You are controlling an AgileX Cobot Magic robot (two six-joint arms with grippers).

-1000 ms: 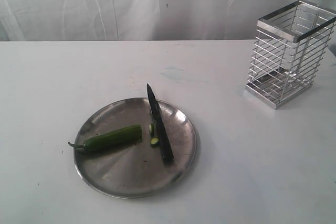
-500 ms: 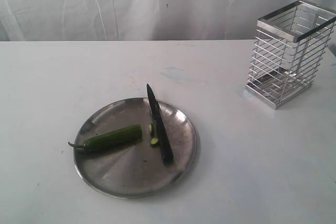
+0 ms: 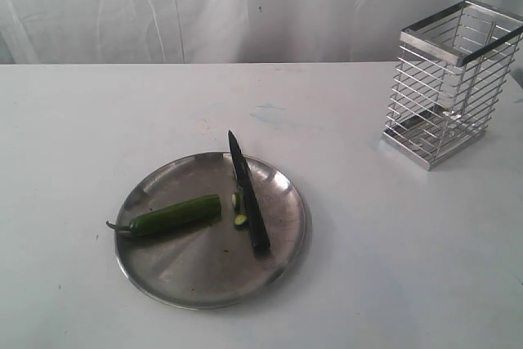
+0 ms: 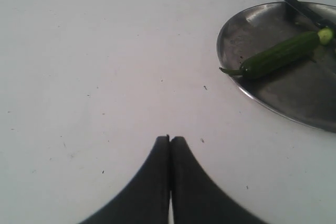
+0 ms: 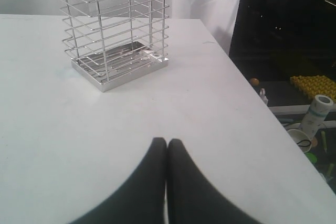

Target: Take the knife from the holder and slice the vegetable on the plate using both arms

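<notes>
On the white table (image 3: 392,267), backed by a pale curtain (image 3: 245,6), the plate (image 3: 163,279) holds the vegetable (image 3: 173,215) with two small slices (image 3: 239,210) beside its cut end and the knife (image 3: 248,194) lying just past them, tip over the far rim. Well apart at the far right stands the holder (image 3: 449,79). Neither arm shows in the exterior view; the left gripper (image 4: 169,139) and right gripper (image 5: 167,141) each hang over bare tabletop, fingertips pressed together, holding nothing.
</notes>
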